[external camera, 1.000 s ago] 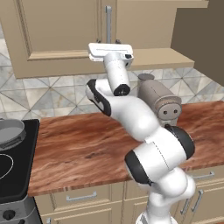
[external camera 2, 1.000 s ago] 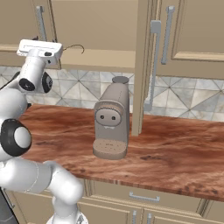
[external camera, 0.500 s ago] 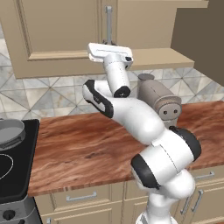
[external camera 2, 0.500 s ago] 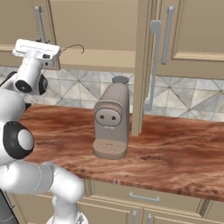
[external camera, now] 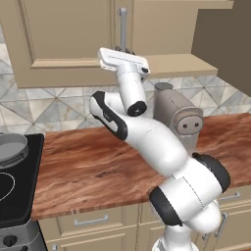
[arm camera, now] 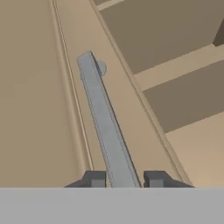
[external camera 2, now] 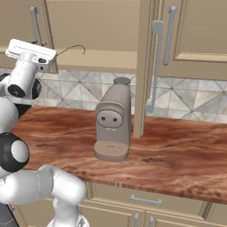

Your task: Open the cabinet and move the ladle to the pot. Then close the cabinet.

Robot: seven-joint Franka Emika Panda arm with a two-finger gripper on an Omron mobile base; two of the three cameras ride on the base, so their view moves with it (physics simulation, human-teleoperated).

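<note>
At the cabinet's left door (external camera: 54,39), gripper (arm camera: 124,180) clamps the bar handle (arm camera: 105,127); may slip off when pulled.

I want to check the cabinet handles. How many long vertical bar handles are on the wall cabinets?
3. The left door handle, between the fingers of the gripper; the open door handle, at the middle; the right cabinet handle, further right. More may be outside the pictures.
</note>
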